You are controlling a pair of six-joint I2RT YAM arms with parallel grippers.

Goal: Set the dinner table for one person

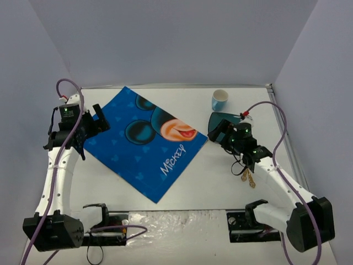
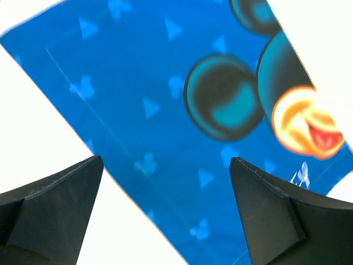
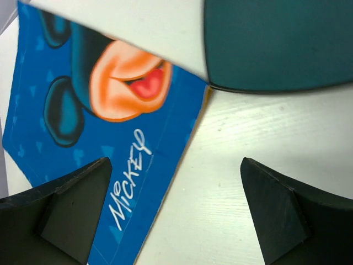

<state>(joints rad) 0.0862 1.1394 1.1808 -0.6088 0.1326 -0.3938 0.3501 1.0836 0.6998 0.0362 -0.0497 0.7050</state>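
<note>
The white dinner table (image 1: 207, 179) holds a blue Mickey Mouse placemat (image 1: 138, 143), lying flat and turned at an angle on the left half. A teal square plate (image 1: 223, 117) lies at the back right, with a pale blue cup (image 1: 219, 99) behind it. My left gripper (image 1: 99, 122) is open and empty above the placemat's left edge; the left wrist view (image 2: 165, 161) shows the placemat (image 2: 165, 99) below it. My right gripper (image 1: 217, 132) is open and empty over the plate's near left edge; the right wrist view (image 3: 175, 161) shows the plate (image 3: 276, 44) and placemat (image 3: 83, 138).
Gold cutlery (image 1: 247, 178) lies on the table under my right forearm. Grey walls close in the left, back and right sides. Metal rails run along the table's edges. The placemat's right corner meets the plate's edge.
</note>
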